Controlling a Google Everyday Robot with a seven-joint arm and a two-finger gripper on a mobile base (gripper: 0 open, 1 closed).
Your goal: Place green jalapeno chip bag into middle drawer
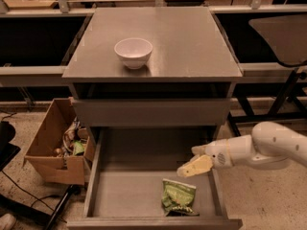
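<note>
My gripper (188,162) hangs over the right side of the middle drawer (124,195), its fingers apart and holding nothing. The green jalapeno chip bag (178,197) lies flat on the drawer floor just below it, so I judge the bag is already placed.

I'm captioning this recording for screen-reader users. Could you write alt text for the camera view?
A green jalapeno chip bag lies near the front of the open middle drawer of a grey cabinet, with the robot's gripper hovering just above it, apart from the bag. A white bowl sits on the cabinet top, and a cardboard box stands on the floor beside it.
</note>
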